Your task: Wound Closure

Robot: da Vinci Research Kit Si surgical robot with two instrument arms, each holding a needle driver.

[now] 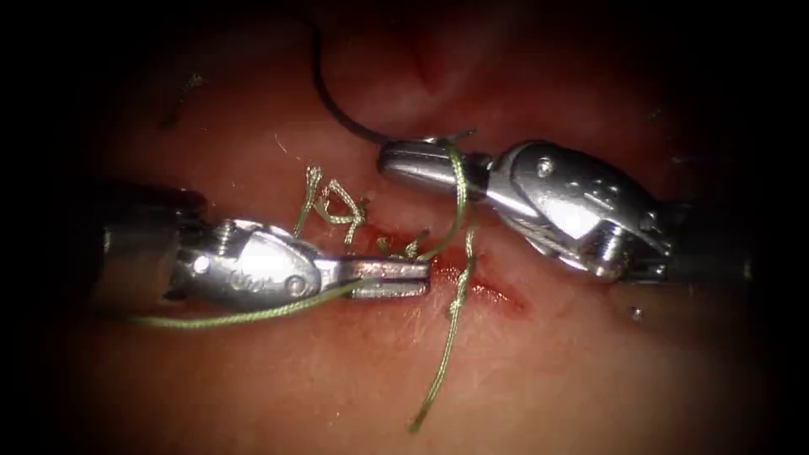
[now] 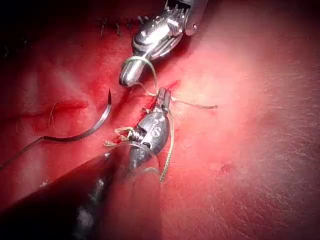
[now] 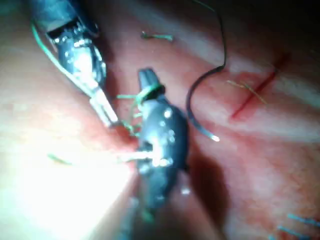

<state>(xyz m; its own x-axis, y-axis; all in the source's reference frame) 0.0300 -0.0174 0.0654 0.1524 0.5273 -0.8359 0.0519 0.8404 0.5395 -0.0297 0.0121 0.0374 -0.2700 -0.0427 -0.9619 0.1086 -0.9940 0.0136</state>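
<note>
Lying free on the tissue [image 1: 253, 388] above the cut [image 1: 493, 291], the needle [image 1: 333, 105] is held by neither tool. The left tool [image 1: 383, 278] clamps the thread [image 1: 253, 313]; the right tool [image 1: 413, 162], jaws closed, carries a loop. Earlier knots [image 1: 333, 206] suggest a stitch being tied, closure unfinished.

One mark can be read: a pale "S" on the metal body of the left pincer [image 2: 161, 100], behind its jaws, in the left wrist view. Faint engraving there in the endoscope view is unreadable.
</note>
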